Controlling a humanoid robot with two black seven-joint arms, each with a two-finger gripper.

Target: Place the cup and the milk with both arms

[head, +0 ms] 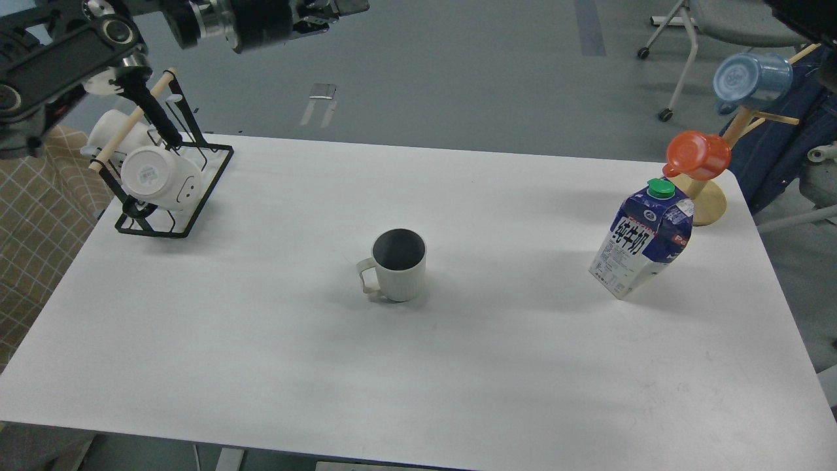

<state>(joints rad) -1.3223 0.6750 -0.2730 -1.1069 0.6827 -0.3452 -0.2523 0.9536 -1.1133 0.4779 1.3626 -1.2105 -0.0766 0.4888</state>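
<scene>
Two task things stand upright on the white table (261,366), well apart from each other. The cup (398,265), cream-white with fine ribs and a dark inside, is near the middle of the table, with its handle turned to the left. The milk (641,245), a blue and white carton with a green cap, stands near the right edge. Just behind the milk is a wooden mug tree (709,196) that carries an orange-red cup (697,155) and a blue cup (751,77). At the far left corner a black wire rack (173,226) holds a smooth white mug (160,176) with a small face mark. The left gripper (327,13) hangs at the top edge, above the floor behind the table; whether its fingers are spread or closed cannot be told. The right gripper shows partly at the top right corner.
</scene>
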